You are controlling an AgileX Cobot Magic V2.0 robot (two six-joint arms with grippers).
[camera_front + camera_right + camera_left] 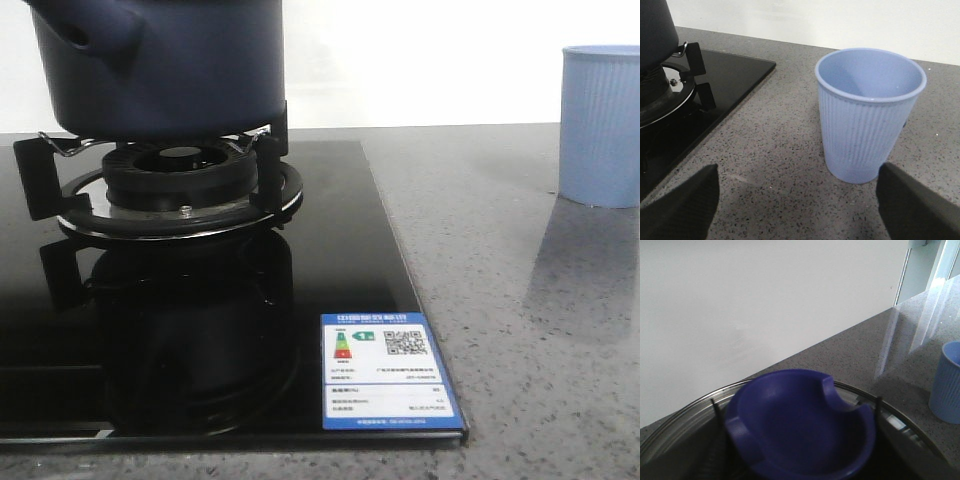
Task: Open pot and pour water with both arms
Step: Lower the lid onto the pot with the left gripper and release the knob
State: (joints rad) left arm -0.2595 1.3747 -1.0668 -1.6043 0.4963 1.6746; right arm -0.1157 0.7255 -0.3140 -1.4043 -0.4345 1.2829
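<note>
pot sits far left on burner | cup upright on table, right, looks empty | right tool spread wide, cup ahead of its fingers, untouched | left tool state: cannot tell | pouring not done

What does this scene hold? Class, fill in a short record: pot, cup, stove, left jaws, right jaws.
pot: dark blue pot sitting on the burner stand
cup: pale blue ribbed cup, upright on the grey counter, looks empty
stove: black glass stove with an energy label at its near right corner
left jaws: fingers either side of the lid knob; the left wrist view looks down at a blue lid
right jaws: right gripper open, fingers short of the cup, not touching it
</note>
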